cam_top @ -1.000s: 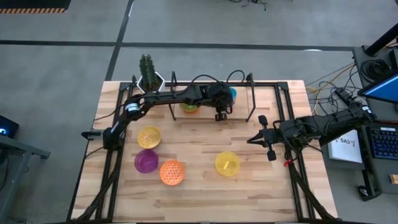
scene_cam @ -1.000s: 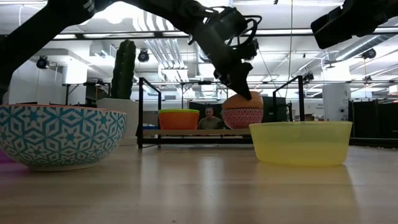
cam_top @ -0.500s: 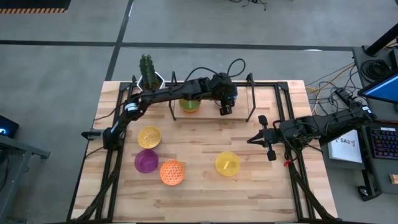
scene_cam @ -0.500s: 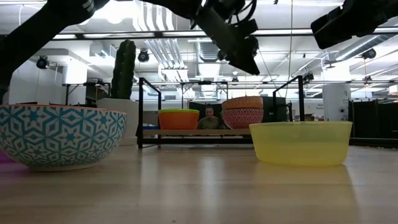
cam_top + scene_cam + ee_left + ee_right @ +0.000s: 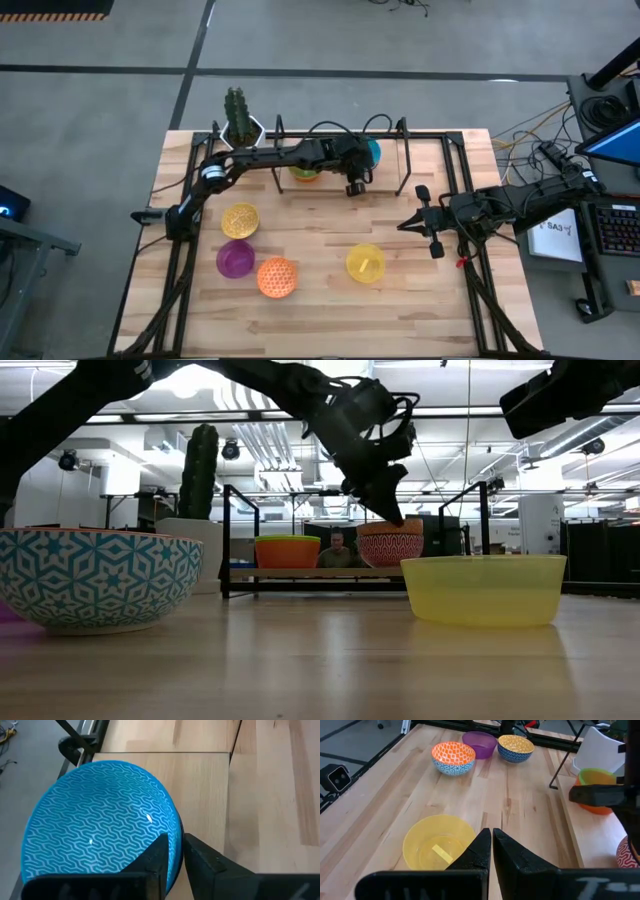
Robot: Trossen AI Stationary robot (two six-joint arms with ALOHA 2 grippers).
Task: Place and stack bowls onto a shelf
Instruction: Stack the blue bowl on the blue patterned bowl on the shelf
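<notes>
The shelf (image 5: 405, 165) stands at the table's far edge, thin black rods over a light wood board (image 5: 210, 790). On the board's right part rests a bowl (image 5: 100, 820), blue-patterned inside and red-patterned outside (image 5: 390, 548). My left gripper (image 5: 172, 852) reaches down to its near rim (image 5: 355, 187) and is shut on it. An orange bowl with a green one inside (image 5: 305, 172) sits on the board's left part. My right gripper (image 5: 491, 845) hangs shut over the table's right side (image 5: 415, 222), touching nothing. My left gripper has the blue bowl's rim (image 5: 176, 827) between its two fingers, one finger inside the bowl and one outside. The fingers slant down from the table's left side. The bowl stands upright with its base on the shelf's board.
On the table lie a gold patterned bowl (image 5: 240, 219), a purple bowl (image 5: 236, 259), an orange patterned bowl (image 5: 277, 277) and a plain yellow bowl (image 5: 366, 263). A cactus in a white pot (image 5: 240, 125) stands at the far left corner. Black frame rails (image 5: 462, 190) border the table.
My left gripper opened and let go of the blue bowl, rose clear above the shelf, then came back down to the bowl's rim and closed on it. The bowl stayed on the board.
</notes>
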